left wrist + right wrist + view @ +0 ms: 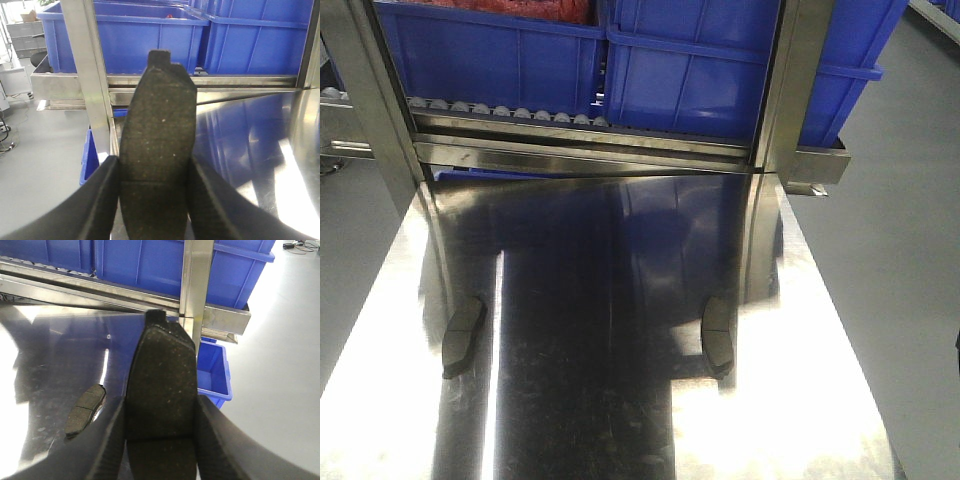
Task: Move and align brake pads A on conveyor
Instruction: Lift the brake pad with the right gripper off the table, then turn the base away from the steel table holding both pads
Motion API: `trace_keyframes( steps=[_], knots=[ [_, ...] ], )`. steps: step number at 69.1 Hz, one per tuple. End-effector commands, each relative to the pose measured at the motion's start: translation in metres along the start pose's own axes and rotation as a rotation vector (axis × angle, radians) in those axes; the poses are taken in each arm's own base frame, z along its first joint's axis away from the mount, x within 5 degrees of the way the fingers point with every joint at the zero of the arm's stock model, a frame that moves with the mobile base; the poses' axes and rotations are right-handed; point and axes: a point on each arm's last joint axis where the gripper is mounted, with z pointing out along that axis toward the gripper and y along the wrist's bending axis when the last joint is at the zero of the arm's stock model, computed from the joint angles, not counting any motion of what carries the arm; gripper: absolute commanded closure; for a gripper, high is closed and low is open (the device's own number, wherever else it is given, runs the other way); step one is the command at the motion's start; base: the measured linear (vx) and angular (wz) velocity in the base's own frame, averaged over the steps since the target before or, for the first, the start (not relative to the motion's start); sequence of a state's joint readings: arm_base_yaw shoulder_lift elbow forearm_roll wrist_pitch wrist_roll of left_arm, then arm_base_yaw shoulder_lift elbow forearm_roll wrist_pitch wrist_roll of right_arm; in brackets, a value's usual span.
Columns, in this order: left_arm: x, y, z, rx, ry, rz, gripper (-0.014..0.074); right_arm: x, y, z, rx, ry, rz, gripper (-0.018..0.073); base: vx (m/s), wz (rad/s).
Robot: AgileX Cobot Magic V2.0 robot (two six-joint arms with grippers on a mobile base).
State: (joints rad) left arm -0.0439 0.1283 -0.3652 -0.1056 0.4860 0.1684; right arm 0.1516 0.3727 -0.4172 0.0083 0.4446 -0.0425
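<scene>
Left wrist-mounted view: the left end effector (155, 172) is clenched on a dark grey curved brake pad (159, 110), upright at frame centre. The right end effector (160, 415) likewise grasps a second dark grey pad (162, 365). A third such pad (85, 410) lies, apparently flat, on the shiny steel table (50, 340) at lower left.

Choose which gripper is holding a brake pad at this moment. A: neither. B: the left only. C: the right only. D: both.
D: the left gripper has its black jaws shut on a dark grey curved brake pad, and the right gripper clamps a second dark grey brake pad.
</scene>
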Motion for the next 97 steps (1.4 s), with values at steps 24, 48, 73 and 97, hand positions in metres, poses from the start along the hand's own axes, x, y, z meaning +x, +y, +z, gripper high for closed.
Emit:
trace_keyframes(
  steps=[24, 48, 73, 97],
  knots=[
    [-0.0179, 0.0013, -0.0031, -0.005, -0.120, -0.013, 0.0555, -0.0181, -0.0010, -0.0040, 0.010, -0.121, -0.016, 0.0482, 0.00, 0.00],
    [-0.0179, 0.0013, -0.0031, -0.005, -0.120, -0.013, 0.0555, -0.0179, -0.0010, -0.0040, 0.010, -0.119, -0.016, 0.0482, 0.00, 0.00],
    [-0.0179, 0.0013, -0.0031, -0.005, -0.120, -0.013, 0.0555, -0.0178, -0.0010, -0.0040, 0.010, -0.118, -0.016, 0.0482, -0.07, 0.15],
    [-0.0179, 0.0013, -0.0031, -0.005, -0.120, -0.013, 0.0555, -0.0178, -0.0010, -0.0040, 0.010, -0.118, -0.016, 0.0482, -0.13, 0.47]
  ],
)
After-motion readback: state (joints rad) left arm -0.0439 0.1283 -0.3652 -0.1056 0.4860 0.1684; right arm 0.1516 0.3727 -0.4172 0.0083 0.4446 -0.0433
